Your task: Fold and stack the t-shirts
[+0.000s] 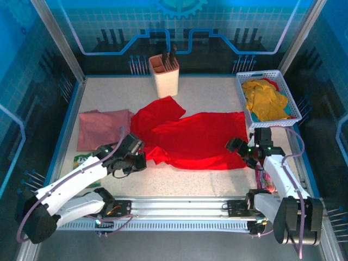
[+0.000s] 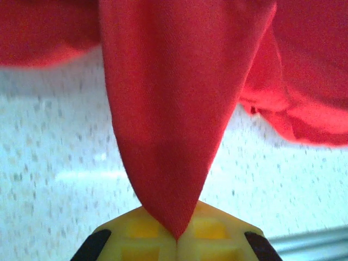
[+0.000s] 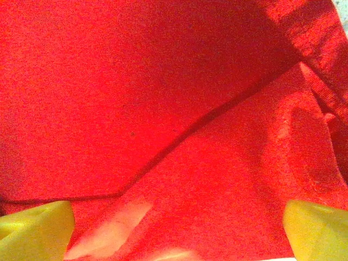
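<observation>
Red t-shirt [image 2: 168, 109] in left end effector [image 2: 176, 239]

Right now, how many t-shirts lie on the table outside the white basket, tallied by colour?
red t-shirt: 1
pink t-shirt: 1
Total: 2

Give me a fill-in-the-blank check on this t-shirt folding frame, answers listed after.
The left pincer is ____ on the red t-shirt.
The right pincer stands ____ over that cloth.
The folded t-shirt beside it is ____.
The yellow t-shirts lie in the white ____.
Missing: shut; open; pink; basket.
</observation>
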### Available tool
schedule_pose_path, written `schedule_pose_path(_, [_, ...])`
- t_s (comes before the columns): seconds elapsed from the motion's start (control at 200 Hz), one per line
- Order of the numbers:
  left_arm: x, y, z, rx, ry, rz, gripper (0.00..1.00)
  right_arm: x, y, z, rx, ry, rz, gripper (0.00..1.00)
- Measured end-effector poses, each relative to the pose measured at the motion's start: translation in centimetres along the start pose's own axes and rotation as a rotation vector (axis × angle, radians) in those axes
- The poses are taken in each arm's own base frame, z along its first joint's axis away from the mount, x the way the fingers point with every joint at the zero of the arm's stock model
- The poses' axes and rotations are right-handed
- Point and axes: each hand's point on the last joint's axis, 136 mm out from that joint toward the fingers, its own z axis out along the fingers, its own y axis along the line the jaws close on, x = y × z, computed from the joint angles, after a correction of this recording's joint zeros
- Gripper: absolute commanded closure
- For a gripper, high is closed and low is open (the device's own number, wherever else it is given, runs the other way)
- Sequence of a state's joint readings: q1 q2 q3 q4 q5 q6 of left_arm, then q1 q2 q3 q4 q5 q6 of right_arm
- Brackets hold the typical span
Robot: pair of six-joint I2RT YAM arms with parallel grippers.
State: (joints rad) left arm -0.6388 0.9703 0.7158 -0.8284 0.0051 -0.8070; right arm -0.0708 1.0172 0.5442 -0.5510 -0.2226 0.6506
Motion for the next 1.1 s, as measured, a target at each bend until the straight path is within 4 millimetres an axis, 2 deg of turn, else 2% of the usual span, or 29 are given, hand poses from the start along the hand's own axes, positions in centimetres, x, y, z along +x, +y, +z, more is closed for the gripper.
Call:
schedule_pose_path(0.285, [4.7,1.6,-4.3,0.080,0.109,-0.167,1.00,-0.4,-0.1,0.1,0.010,-0.016,-0.008,0.01])
schedule_pose_path(0.58, [8.9,3.5,-7.0,0.127,0.213,-0.325,1.00,-1.1,-1.0,-0.3,0.078,-0.047,-0.008,0.00])
schedule_pose_path(0.735, [10.6,4.5,-7.4,0.131,0.261,-0.380,1.00,-1.1,-2.4,-0.9,0.151,-0.071,-0.002,0.02])
schedule_pose_path(0.83, [11.5,5.1,-6.9,0.121,0.288,-0.404,1.00,-0.9,-2.2,-1.5,0.159,-0.087,-0.032,0.01])
schedule_pose_path(0.981, [11.6,5.3,-6.4,0.095,0.305,-0.419,0.92,-0.5,-1.2,-2.2,0.137,-0.098,-0.083,0.03])
schedule_pose_path(1.101, [11.7,6.0,-6.0,0.026,0.314,-0.410,0.87,0.0,-1.5,-2.1,0.162,-0.082,-0.094,0.05])
